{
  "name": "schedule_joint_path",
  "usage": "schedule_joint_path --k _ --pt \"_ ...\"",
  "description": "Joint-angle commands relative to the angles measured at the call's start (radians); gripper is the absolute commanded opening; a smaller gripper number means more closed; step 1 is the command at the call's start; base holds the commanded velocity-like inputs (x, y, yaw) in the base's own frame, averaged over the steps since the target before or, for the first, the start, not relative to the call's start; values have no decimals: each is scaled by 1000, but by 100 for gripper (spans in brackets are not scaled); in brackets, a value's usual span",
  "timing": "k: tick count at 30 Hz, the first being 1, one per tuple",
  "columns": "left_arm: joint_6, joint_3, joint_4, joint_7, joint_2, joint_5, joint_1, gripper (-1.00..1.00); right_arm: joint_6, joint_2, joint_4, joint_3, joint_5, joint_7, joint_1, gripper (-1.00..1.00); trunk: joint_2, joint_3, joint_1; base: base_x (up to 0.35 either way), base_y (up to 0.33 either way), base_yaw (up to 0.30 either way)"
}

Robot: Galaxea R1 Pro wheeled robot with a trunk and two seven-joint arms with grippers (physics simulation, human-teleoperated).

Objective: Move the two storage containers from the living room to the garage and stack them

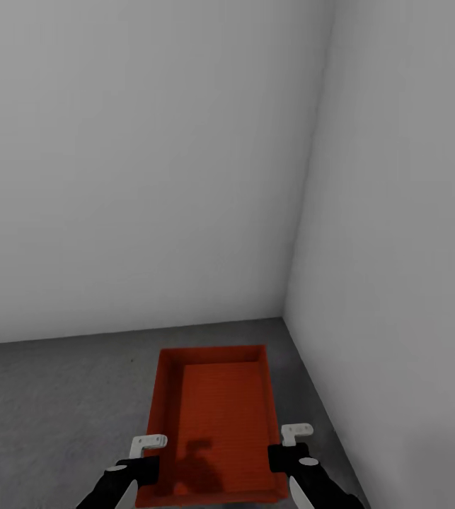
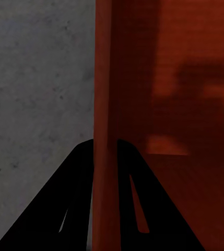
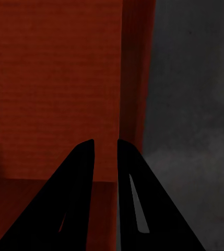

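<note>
Black fingers of the left gripper [image 2: 105, 157] pinch the long side wall of an orange-red storage container [image 2: 169, 104], one finger outside the wall and one inside. The right gripper [image 3: 105, 154] grips the opposite wall of the same container [image 3: 54, 89] the same way, its fingers closed on the thin rim. In the head view both grippers, left [image 1: 141, 466] and right [image 1: 284, 456], sit at the near end of the container [image 1: 213, 417], their arms cut off by the picture's lower edge, with small white brackets showing above each wrist.

The bin is an open-top rectangle with plain, slightly tapered walls and a faintly ribbed inner base; a dark shadow falls across its near half. Its near wall is just inside the frame's edge. Whether the container rests on the floor [image 1: 50, 410] or hangs just above it cannot be told.

The floor is dark grey, rough and speckled like concrete. The bin lies close to a corner where two plain grey-white walls [image 1: 149, 177] meet, its far end near the back wall and its right side near the side wall.
</note>
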State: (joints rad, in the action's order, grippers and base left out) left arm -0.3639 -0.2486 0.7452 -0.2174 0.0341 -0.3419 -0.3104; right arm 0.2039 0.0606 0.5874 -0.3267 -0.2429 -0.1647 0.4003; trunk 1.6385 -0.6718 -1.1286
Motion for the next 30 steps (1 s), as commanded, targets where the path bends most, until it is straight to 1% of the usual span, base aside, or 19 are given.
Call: schedule_joint_path --k 1,30 --pt "0 -9 43 -10 1 -25 -1 -100 3 -1 0 -9 -21 -5 0 -100 1 -2 0 0 0 0" --pt "0 -9 43 -10 1 -25 -1 -100 3 -1 0 -9 -21 -5 0 -100 1 -45 0 0 0 0"
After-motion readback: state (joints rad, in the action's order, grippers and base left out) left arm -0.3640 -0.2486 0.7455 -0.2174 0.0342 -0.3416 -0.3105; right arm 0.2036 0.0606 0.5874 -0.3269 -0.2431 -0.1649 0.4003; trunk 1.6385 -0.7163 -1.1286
